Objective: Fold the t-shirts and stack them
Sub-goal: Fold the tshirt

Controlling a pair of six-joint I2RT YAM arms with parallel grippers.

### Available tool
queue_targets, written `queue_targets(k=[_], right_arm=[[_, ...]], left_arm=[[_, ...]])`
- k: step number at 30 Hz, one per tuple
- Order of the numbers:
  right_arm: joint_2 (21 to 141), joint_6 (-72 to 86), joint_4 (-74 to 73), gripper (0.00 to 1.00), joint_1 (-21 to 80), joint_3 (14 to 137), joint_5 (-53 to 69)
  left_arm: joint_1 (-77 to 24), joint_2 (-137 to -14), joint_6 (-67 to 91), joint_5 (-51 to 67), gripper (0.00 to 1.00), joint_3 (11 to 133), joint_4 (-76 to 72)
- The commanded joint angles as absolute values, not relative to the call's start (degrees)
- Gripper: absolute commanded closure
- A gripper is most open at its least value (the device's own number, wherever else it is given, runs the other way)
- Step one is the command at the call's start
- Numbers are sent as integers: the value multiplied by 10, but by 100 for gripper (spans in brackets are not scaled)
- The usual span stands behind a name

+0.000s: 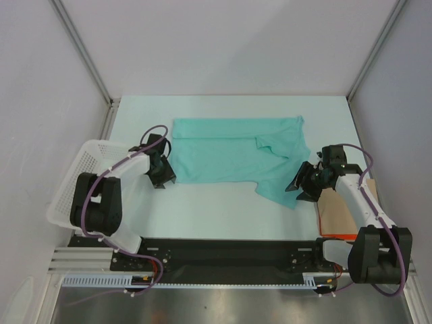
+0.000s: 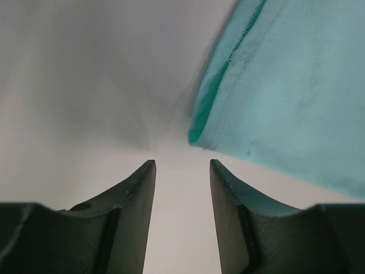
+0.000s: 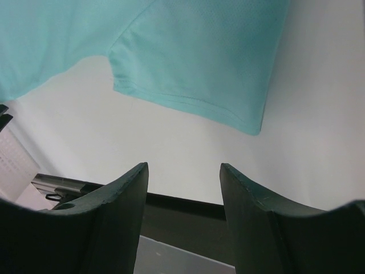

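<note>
I see the teal t-shirt [image 1: 229, 152] lying flat in the middle of the white table [image 1: 216, 216], its far edge folded over and one sleeve trailing toward the near right; on the left wrist view its hemmed corner sits just ahead of the left gripper [image 2: 182, 171], whose fingers are spread with only bare table between them; the right gripper [image 3: 183, 174] also stands parted and empty, the sleeve hem just beyond its tips; from above, a white mesh basket [image 1: 74, 179] sits at the left edge and a brown cardboard sheet [image 1: 335, 214] lies under the right arm
</note>
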State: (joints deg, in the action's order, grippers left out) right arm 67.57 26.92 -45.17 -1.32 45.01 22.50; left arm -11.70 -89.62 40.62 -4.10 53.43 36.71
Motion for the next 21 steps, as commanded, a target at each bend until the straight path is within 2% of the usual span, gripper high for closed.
queue_targets(k=[1, 15, 21], right_arm=[[657, 254, -453, 41, -11, 468, 221], [668, 254, -440, 41, -16, 450, 213], [700, 240, -460, 39, -53, 466, 193]], left_arm=[[-113, -918, 424, -31, 51, 571, 350], [-110, -976, 417, -23, 53, 618, 370], [-103, -987, 410, -34, 54, 628, 387]])
